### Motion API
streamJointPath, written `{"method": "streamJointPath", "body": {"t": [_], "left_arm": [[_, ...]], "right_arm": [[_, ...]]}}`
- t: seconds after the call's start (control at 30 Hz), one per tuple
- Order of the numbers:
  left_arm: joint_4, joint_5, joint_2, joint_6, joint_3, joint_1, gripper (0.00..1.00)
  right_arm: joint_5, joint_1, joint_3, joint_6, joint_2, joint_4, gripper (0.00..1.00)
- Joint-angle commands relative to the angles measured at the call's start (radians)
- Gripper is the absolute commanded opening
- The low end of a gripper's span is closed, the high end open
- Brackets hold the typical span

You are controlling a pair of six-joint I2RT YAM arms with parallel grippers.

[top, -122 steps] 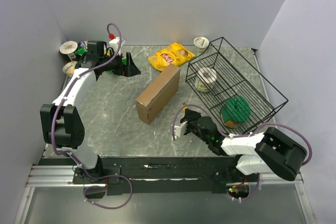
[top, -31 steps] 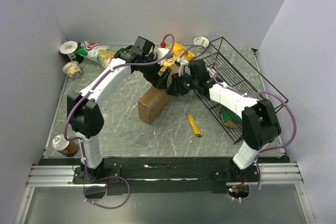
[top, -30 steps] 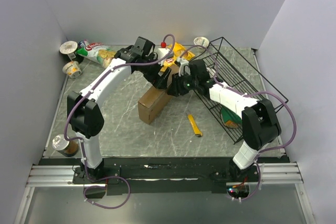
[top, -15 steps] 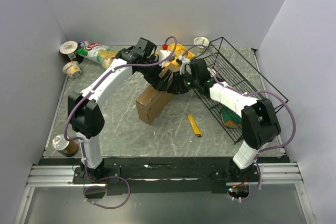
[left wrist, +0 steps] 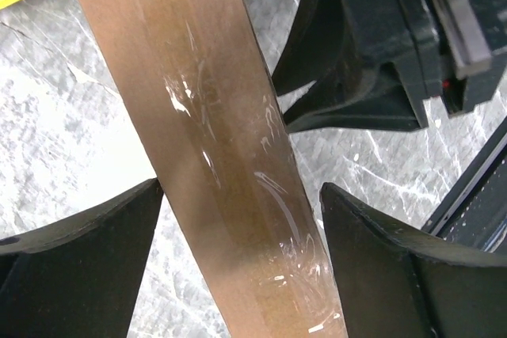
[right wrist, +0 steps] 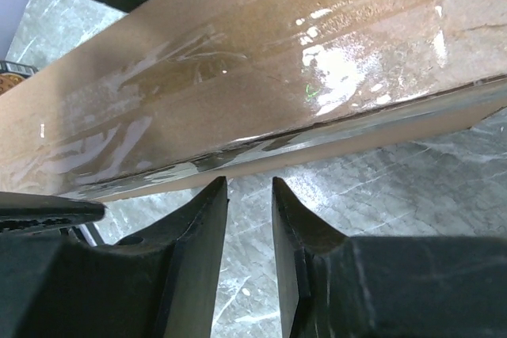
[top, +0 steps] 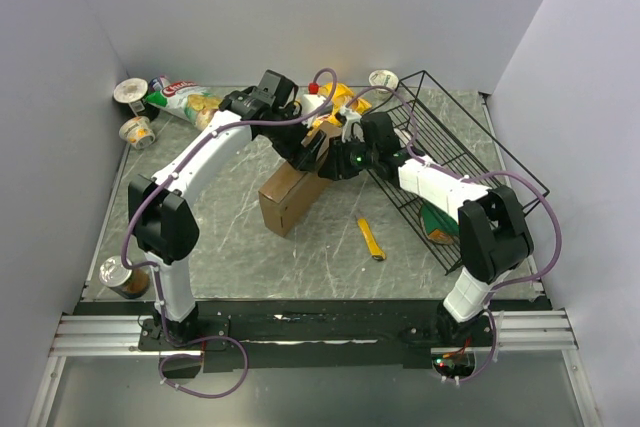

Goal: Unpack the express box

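At the centre of the top view, the flat rectangular brown cardboard express box lies on the grey marbled table, its long axis running from lower left to upper right. Its middle is partly hidden beneath the two grippers. The lid appears shut.

Left wrist view: the box crosses the frame from upper left to bottom centre. Its matt cardboard is overlaid with glossy, wrinkled clear tape. The left gripper straddles it with its black fingers spread wide; the finger at lower right stands clear of the cardboard, and contact at lower left cannot be judged.

Right wrist view: the taped box fills the upper half, cut off at both sides. The right gripper has its fingers narrowly parted, with only table visible between them and the tips just below the box's edge.

At right in the top view stands a black wire basket. A yellow snack bag is largely covered by the arms, and a small yellow object lies at lower centre, too small to identify.
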Motion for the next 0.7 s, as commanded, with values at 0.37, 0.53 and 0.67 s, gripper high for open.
{"method": "streamJointPath", "body": {"t": [0.37, 0.53, 0.67], "left_arm": [[-0.042, -0.020, -0.001, 0.033, 0.056, -0.023, 0.91], [-0.050, -0.005, 0.004, 0.036, 0.070, -0.023, 0.82], [-0.073, 0.021, 0.007, 0.055, 0.068, -0.018, 0.75]], "right_arm": [[-0.003, 0.015, 0.050, 0.005, 0.011, 0.032, 0.36], [0.004, 0.016, 0.050, 0.007, 0.016, 0.029, 0.36], [0.009, 0.020, 0.050, 0.002, 0.017, 0.026, 0.36]]}}
